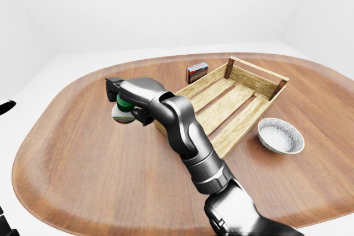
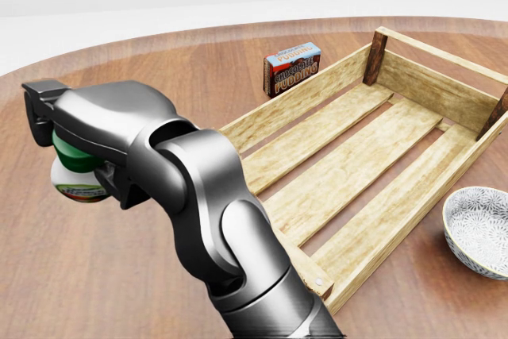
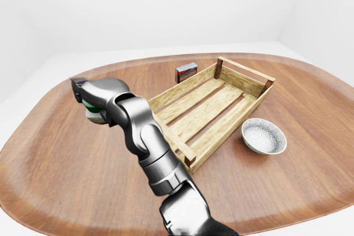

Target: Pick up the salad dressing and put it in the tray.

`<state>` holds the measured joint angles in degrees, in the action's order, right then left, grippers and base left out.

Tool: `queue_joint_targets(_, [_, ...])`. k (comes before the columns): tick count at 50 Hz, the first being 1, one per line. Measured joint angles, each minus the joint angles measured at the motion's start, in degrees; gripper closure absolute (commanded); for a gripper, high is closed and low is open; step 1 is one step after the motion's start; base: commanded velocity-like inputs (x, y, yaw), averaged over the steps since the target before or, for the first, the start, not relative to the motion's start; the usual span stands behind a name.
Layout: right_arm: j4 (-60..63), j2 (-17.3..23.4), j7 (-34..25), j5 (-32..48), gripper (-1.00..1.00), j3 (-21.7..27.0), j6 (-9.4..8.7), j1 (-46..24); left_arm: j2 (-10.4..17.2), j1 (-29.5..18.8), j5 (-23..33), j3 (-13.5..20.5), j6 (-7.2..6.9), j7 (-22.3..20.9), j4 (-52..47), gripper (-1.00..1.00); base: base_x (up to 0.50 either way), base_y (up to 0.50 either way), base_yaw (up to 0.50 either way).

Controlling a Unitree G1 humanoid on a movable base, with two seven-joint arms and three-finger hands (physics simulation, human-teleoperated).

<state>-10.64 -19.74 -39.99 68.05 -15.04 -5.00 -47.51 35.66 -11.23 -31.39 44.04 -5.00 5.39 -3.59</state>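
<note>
Right hand (image 2: 83, 156): closed round the salad dressing (image 2: 75, 180), held clear above the surface (image 2: 119, 77).
Tray (image 2: 349, 156): lies at three o'clock of the hand in the head view.

Small box (image 2: 292, 68) on the worktop (image 2: 159, 101), just beside the crate's long wall: face reads "CHOCOLATE PUDDING", white letters on brown, with a blue band above whose smaller print is illegible. Bottle (image 2: 77, 180) with green cap: label has a red stripe, wording too blurred to read.
</note>
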Motion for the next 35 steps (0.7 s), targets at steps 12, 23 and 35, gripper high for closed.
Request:
queue_joint_targets(12, [-3.0,4.8,0.0,-6.9,0.98,4.7,0.0,-14.5,-0.2,0.0,0.2,-0.2,0.0,-0.2,0.2,-1.0,0.0,0.0,0.0])
queue_joint_targets(23, [-8.7,12.1,0.0,-12.6,0.98,7.4,0.0,-21.5,-0.2,-0.1,0.4,-0.4,0.0,-0.3,0.6,-1.0,0.0,0.0,0.0])
queue_joint_targets(35, [-14.0,19.7,0.0,-15.3,0.98,9.9,0.0,-22.8,-0.2,-0.2,0.5,-0.5,0.0,-0.2,0.7,-1.0,0.0,0.0,0.0])
